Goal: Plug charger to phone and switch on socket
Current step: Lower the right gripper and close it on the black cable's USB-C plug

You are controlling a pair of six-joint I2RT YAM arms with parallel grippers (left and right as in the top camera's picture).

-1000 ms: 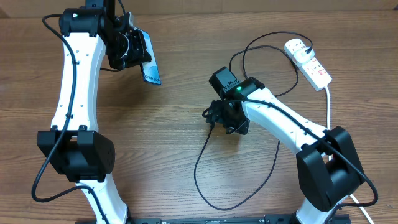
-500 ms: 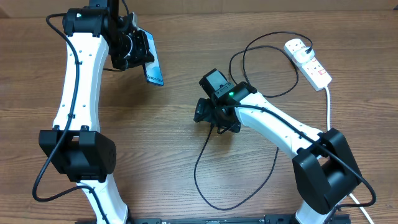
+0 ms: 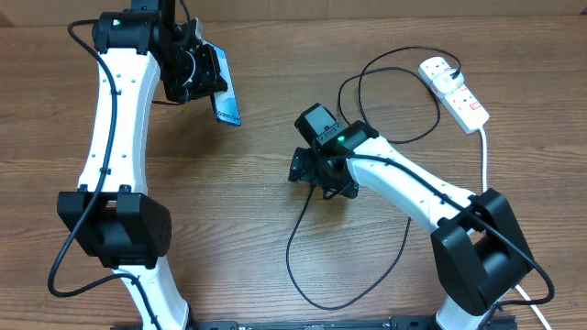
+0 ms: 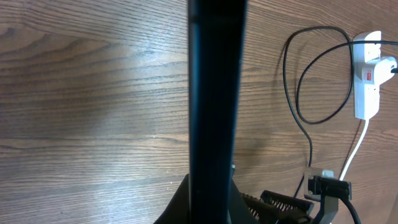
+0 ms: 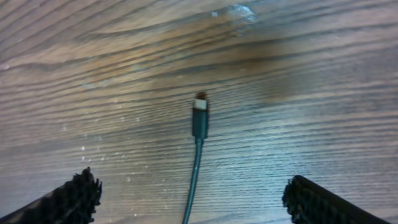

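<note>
**Two steps left: connector into the phone, switch pressed**

Neither step of the task looks finished. On the brown wood-grain table, the white elongated two-outlet socket lies at the far right, well apart from both claws. Its thick white cord trails toward the near edge. The white plug of the charger appears to be seated in the socket, so that end seems ready.

The slim, dark-framed rectangular phone is off the table and tilted, clamped in the left claw, whose jaws are closed on it. From the left wrist it shows only as a dark vertical bar.

The long, thin black charger loops from the socket across the middle of the table and ends below the right claw. That claw hovers with its jaws wide apart, holding nothing, and its black fingers stand to either side of the cable. The small connector tip lies flat on the wood just ahead of them, untouched and well apart from the phone.

The small red switch on the socket is visible, but whether it is on cannot be told.

By my judgement, what is left is to grasp the tip, carry it to the phone's port and seat it, then press the switch.
</note>
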